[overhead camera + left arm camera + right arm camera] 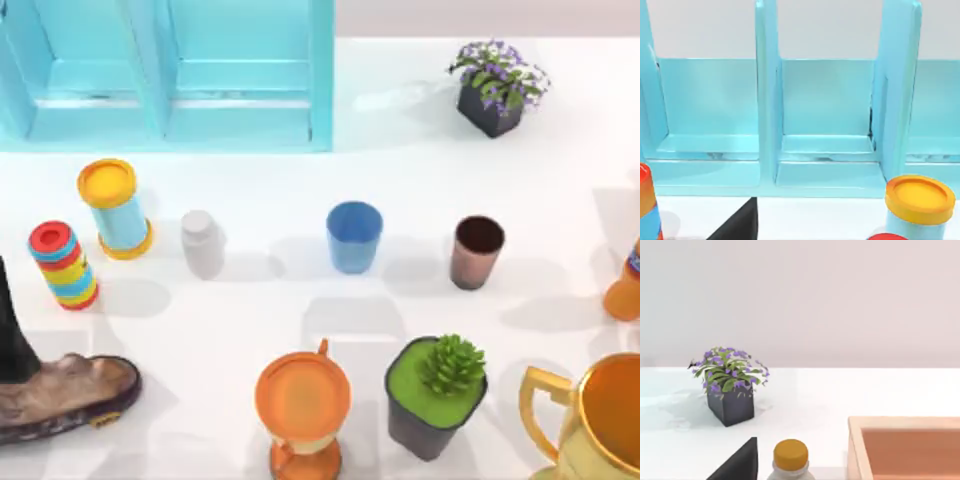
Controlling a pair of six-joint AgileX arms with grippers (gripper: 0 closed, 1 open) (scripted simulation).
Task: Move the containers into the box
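No text, label, brand, number or sign is showing legibly on anything in these views.

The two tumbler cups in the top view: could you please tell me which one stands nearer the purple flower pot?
The reddish-brown cup; it stands right of the blue cup, more nearly below the flower pot.
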